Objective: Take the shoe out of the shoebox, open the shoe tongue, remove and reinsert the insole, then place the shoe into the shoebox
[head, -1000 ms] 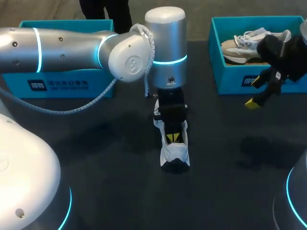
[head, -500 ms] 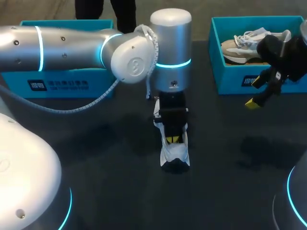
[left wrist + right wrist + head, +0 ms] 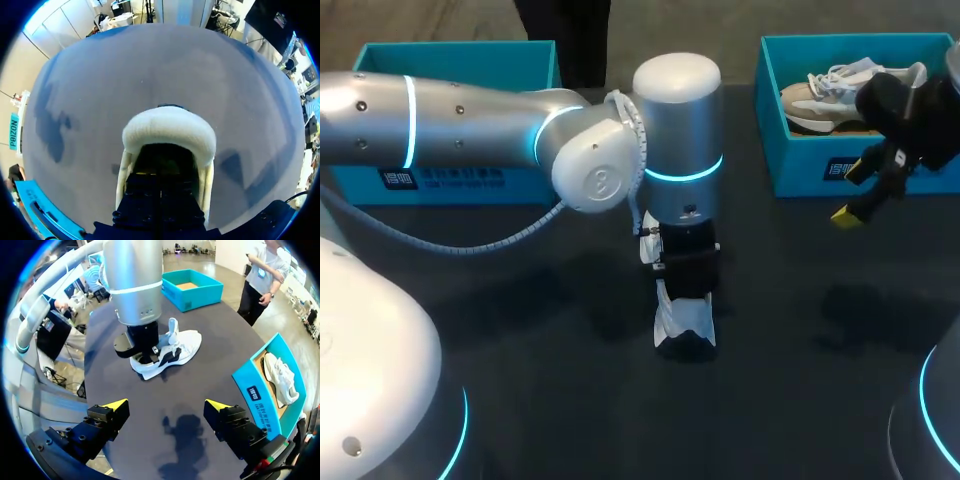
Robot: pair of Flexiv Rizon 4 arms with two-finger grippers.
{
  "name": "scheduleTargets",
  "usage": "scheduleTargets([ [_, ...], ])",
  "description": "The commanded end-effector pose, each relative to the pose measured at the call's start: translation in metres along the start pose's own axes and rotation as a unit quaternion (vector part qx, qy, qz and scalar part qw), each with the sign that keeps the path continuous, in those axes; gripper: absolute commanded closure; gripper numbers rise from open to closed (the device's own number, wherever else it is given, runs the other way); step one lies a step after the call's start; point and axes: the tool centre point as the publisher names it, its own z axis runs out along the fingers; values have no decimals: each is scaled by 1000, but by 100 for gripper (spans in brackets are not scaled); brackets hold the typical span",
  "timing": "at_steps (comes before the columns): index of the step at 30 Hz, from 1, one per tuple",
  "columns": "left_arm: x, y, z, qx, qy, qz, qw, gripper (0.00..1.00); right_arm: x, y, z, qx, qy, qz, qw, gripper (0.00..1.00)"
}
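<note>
The shoe (image 3: 685, 325) lies out at the middle of the tabletop (image 3: 570, 400). The left hand (image 3: 688, 275) is sunk in its opening, and I cannot tell its grip. The right hand (image 3: 166, 405) is released and empty. The insole step seems underway; reboxing is left.

The shoe (image 3: 685, 320) standing out on the table (image 3: 550, 400) is white with black panels and a white toe. The table is a flat, dark charcoal. The left shoebox (image 3: 450, 55) and the right shoebox (image 3: 800, 170) are both turquoise, each with a dark label carrying white print. The second shoe (image 3: 820, 100) in the right one is beige and grey with white laces. The left arm (image 3: 470, 120) is brushed silver with glowing cyan rings. The right gripper (image 3: 167, 405) is black with yellow tips.
</note>
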Motion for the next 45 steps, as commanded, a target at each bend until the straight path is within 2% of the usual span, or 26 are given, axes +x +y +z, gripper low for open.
scheduleTargets([
  [1, 12, -1, -19, -28, -7, -5, 1000, 100, -1, 1, 1, 2, 1, 1, 1000, 0],
  [4, 14, 1, -23, -49, -13, -6, 999, 100, -1, 1, 1, 2, 1, 1, 1000, 0],
  [9, 13, 5, -12, -72, -19, -9, 997, 100, -1, 1, 1, 2, 1, 1, 1000, 0],
  [14, 9, 2, 3, -68, -9, -7, 998, 100, -1, 1, 1, 2, 1, 1, 1000, 0],
  [20, 11, 3, 11, -69, -5, -14, 998, 100, -1, 1, 1, 2, 1, 1, 1000, 0],
  [30, 18, 11, -15, -107, -27, -32, 993, 100, -1, 1, 1, 2, 1, 1, 1000, 0],
  [35, 11, 14, -5, -105, -23, -29, 994, 100, -1, 1, 1, 2, 1, 1, 1000, 0],
  [40, 5, 7, 7, -92, -15, -17, 996, 100, -1, 1, 1, 2, 1, 1, 1000, 0],
  [45, 4, 4, 6, -90, -8, -18, 996, 100, -1, 1, 1, 2, 1, 1, 1000, 0],
])
